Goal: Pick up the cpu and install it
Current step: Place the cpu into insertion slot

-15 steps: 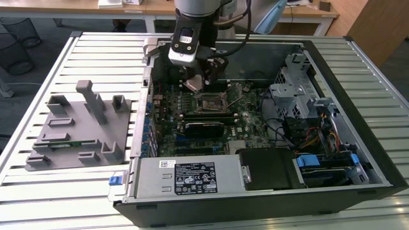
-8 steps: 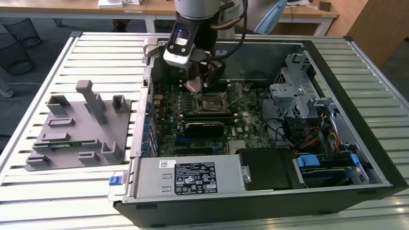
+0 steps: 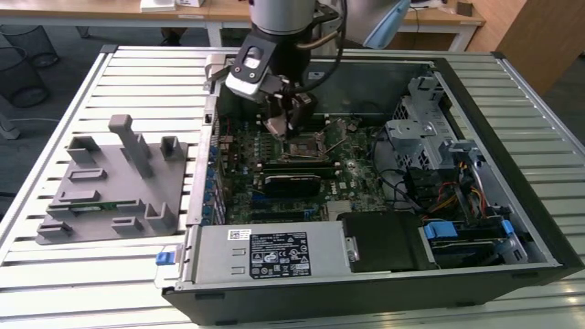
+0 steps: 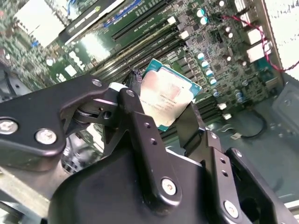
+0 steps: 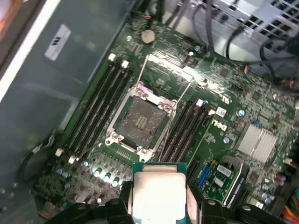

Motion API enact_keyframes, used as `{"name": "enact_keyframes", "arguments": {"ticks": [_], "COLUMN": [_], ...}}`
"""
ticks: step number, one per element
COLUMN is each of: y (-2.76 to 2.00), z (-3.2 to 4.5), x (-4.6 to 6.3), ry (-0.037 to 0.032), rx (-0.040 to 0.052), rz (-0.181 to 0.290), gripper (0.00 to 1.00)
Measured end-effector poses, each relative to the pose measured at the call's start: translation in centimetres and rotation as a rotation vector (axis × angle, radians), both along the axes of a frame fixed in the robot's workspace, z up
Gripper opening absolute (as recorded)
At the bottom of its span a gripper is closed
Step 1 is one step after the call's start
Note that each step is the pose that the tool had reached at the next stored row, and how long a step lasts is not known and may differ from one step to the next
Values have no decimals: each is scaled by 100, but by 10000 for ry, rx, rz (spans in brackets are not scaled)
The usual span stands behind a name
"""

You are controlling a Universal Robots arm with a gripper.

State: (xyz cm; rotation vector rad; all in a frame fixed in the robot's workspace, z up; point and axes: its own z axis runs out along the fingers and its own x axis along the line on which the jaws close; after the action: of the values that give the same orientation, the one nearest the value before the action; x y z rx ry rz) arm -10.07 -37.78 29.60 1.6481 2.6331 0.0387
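Over motherboard [image 5: 224,79], near open socket [image 5: 140,122], vertical hand [image 4: 164,108] with cpu [image 5: 159,193]

Slatted pale table [image 3: 137,75], ribs running crosswise; grey moulded holder [image 3: 114,185] lies flat on it at the exterior view's left; open computer case [image 3: 366,288] lies on its side just beside the holder, toward the right.
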Motion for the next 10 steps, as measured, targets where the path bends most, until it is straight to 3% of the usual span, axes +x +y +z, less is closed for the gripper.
{"name": "enact_keyframes", "arguments": {"ticks": [3, 10], "y": [4, 38], "z": [-14, -19], "x": [1, 90], "ry": [1, 2], "rx": [-1, 0], "rz": [-450, -466], "gripper": [54, 54]}}
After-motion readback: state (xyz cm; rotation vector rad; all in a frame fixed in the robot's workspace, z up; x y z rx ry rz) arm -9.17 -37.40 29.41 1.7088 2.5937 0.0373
